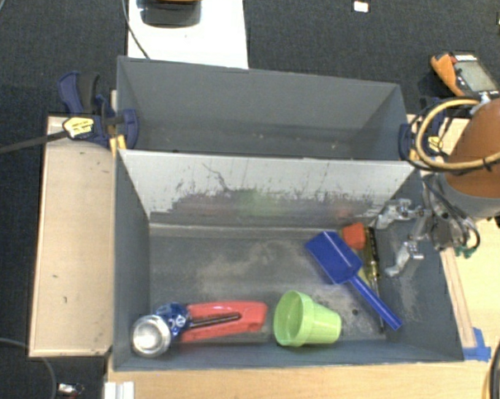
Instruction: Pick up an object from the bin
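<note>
Camera view, front of the bin (130, 255) first: three things lie in a row along the near wall. At the left corner is a small can (151, 334), blue-sided with a silver end, lying on its side. Touching it on the right is a long red tool (224, 317) with a dark strip along its top, lying flat. Just beside that is a light green cup (307, 321), tipped over with its mouth toward the red tool.

Further in, on the right half of the floor, lies a blue scoop (334, 258). Its broad blade points toward the back wall and its thin handle runs forward and to the right, ending near the right wall. A small orange piece (353, 236) sits just behind the blade. A narrow yellow-and-black item (369, 266) lies beside the handle; its kind cannot be told.

The gripper (400, 237) hangs at the right side of the bin, just beside the orange piece and the scoop's blade. Whether it is apart or together cannot be told. Contact with either thing cannot be confirmed. The arm's orange cover (492, 151) and looped cables sit above the right rim.

The left half of the floor and the back wall show scuff marks.
</note>
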Robot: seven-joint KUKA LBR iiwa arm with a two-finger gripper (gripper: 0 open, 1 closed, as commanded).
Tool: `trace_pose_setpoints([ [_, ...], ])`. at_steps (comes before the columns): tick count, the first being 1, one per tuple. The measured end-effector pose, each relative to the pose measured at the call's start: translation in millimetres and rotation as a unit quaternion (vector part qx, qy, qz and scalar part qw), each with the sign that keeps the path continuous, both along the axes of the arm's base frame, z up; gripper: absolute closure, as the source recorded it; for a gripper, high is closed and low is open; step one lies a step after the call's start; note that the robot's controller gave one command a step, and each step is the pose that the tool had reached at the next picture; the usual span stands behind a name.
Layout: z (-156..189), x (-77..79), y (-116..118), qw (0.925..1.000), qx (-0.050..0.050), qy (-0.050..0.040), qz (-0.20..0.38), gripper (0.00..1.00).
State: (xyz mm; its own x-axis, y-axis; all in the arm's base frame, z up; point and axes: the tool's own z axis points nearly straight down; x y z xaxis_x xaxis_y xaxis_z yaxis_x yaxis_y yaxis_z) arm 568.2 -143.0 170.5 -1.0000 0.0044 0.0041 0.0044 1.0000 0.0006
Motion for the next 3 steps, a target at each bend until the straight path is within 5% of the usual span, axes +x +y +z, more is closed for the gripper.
trace_pose_setpoints([
  [1,4,2.0,1,1.0000,-0.001,-0.0040,0.002,0.00],
  [2,-58,-15.1,-3,0.9991,-0.001,-0.0057,-0.043,0.00],
  [3,-58,-30.6,-1,0.9977,-0.001,-0.0061,-0.067,0.00],
])
